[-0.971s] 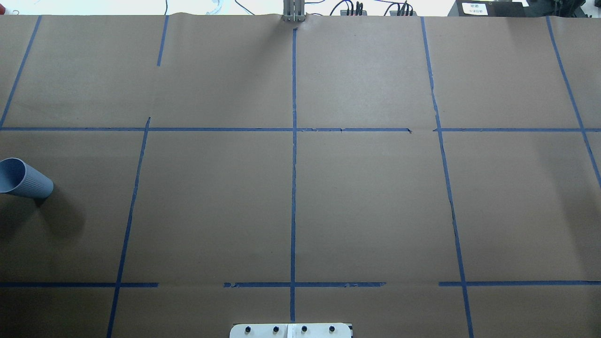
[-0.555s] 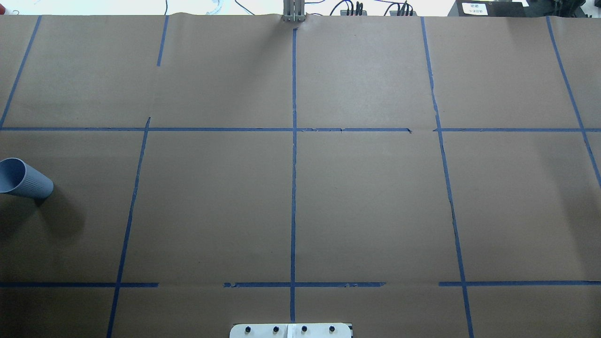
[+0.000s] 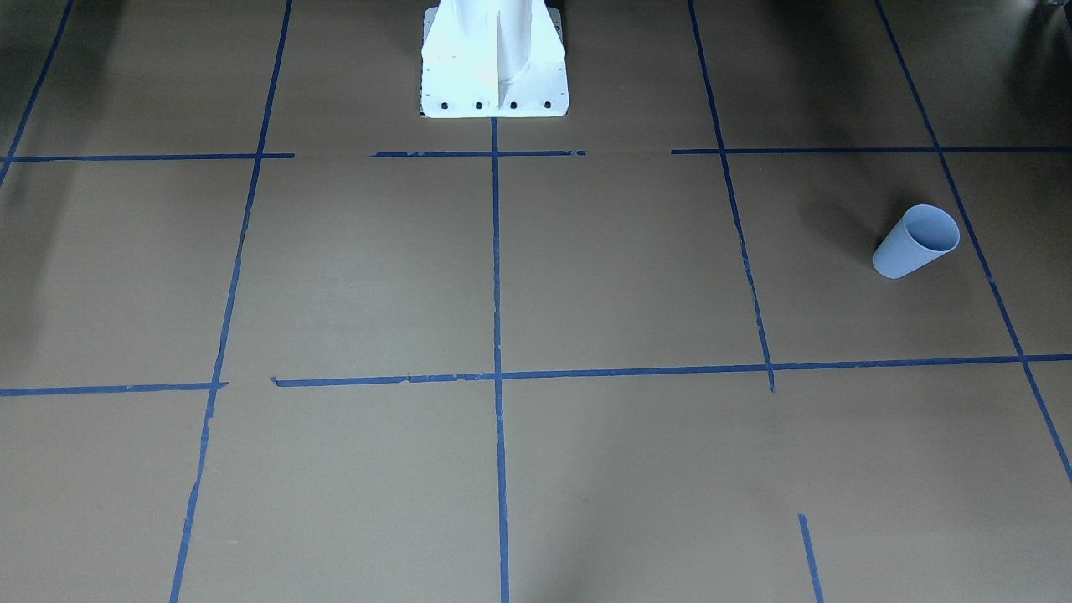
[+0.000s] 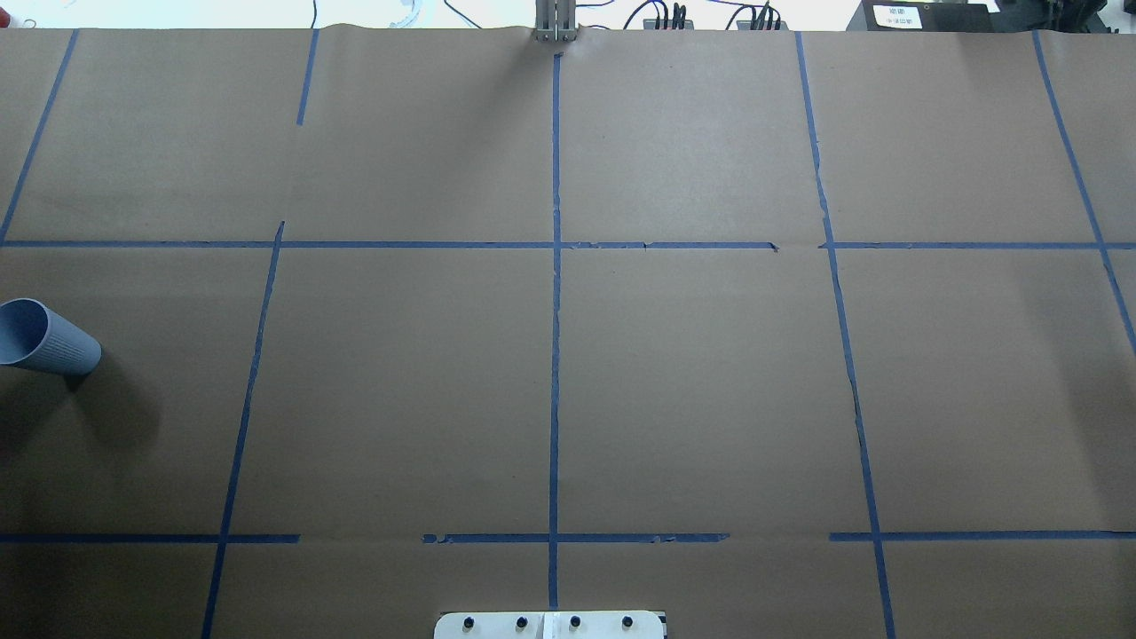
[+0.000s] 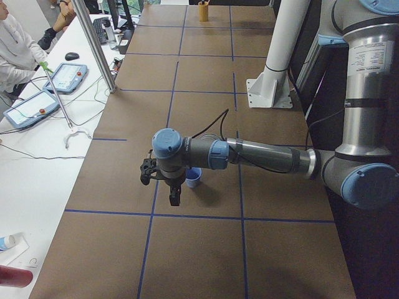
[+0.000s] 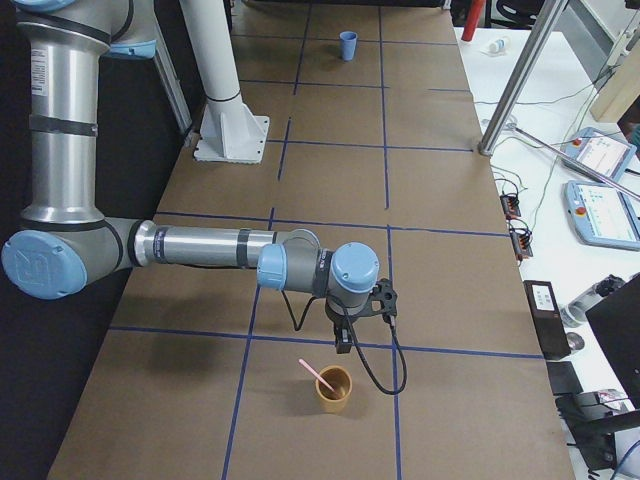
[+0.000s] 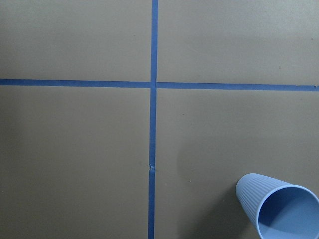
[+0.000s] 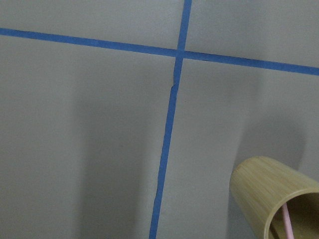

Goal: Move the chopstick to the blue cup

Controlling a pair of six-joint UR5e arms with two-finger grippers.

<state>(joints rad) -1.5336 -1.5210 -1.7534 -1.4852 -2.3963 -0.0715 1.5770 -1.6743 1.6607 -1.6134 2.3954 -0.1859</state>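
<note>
left arm: forearm level, stretched out well to the left of the base column, wrist bent so the left gripper points straight down. right arm mirrors it on the column's right side, right gripper also pointing down. Finger state unreadable on both.

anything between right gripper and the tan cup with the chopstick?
Nothing: only bare brown paper between the right gripper and the tan cup holding the chopstick, per the exterior right view.
</note>
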